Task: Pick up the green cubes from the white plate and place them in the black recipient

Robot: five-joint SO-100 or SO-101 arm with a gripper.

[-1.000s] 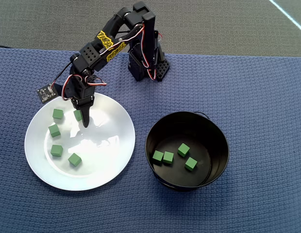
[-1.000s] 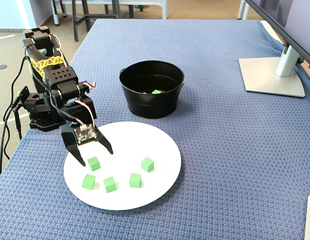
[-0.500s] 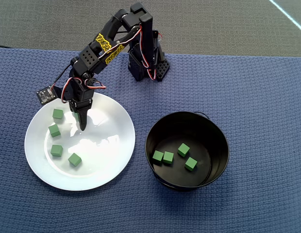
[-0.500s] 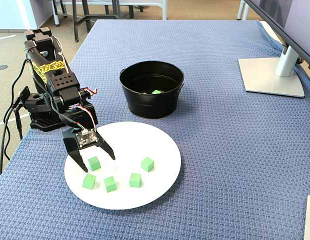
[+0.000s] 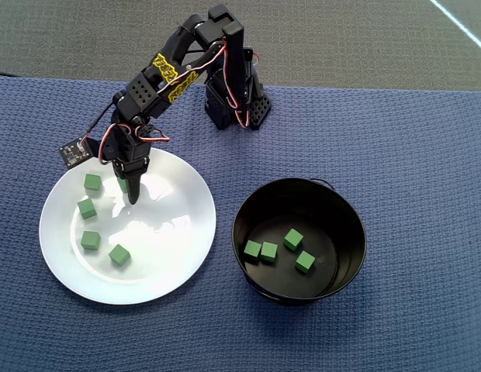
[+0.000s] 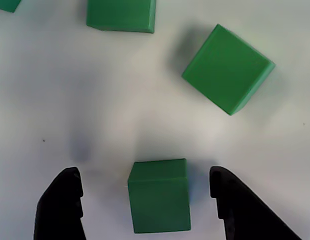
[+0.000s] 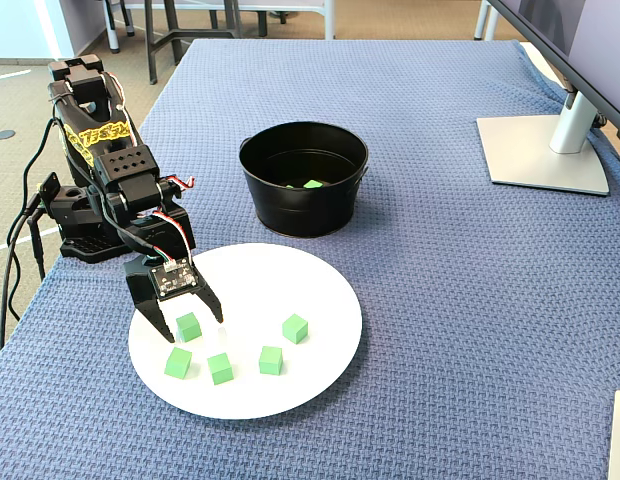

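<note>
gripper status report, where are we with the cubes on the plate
Gripper open, low over white plate, fingers straddling one green cube, not touching. Five cubes on plate, four in black pot. Nothing in the way.

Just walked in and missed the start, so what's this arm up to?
The arm is moving green cubes from the white plate into the black pot. Four cubes lie in the pot and five are left on the plate. The gripper is low over the plate, open, with one cube between its fingers, not gripped yet.
</note>
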